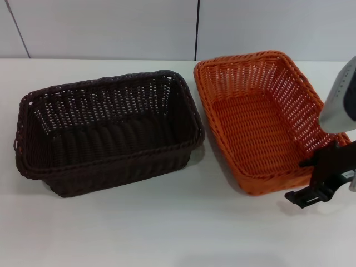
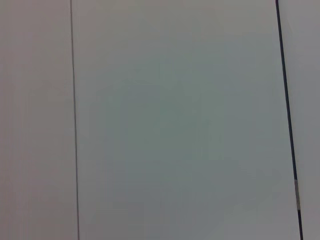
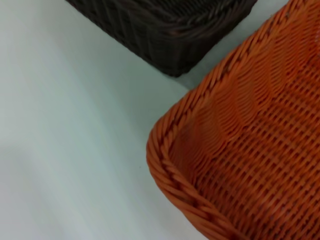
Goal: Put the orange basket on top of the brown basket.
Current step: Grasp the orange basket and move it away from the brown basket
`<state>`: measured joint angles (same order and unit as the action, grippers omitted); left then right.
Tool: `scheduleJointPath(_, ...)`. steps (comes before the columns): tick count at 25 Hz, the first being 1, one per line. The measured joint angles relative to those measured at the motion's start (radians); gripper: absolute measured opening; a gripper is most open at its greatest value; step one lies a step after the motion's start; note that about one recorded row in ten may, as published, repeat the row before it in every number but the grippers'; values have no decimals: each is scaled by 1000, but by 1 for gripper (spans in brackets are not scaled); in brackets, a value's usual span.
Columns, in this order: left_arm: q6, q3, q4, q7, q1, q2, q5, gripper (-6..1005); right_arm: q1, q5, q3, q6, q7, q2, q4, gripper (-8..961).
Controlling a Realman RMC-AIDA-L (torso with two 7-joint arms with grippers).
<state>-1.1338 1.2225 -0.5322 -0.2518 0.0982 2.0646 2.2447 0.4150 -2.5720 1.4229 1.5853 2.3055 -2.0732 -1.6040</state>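
The orange basket sits on the white table at the right. The brown basket sits beside it on the left, with a narrow gap between them. My right gripper is at the orange basket's near right corner. Its black fingers stand apart, one over the inside of the basket and one over the table outside the rim. The right wrist view shows the orange basket's corner close up and a corner of the brown basket. My left gripper is out of view.
The white table stretches in front of both baskets. A pale panelled wall runs behind them. The left wrist view shows only pale wall panels with thin seams.
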Motion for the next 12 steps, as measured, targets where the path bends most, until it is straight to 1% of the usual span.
scheduleJointPath(11, 3, -2, 0, 2, 0, -1, 2, 809, 1, -71, 42, -73, 21, -2, 42, 752)
scheduleJointPath(12, 3, -2, 0, 2, 0, -1, 2, 809, 2, -72, 43, -80, 23, -2, 46, 711)
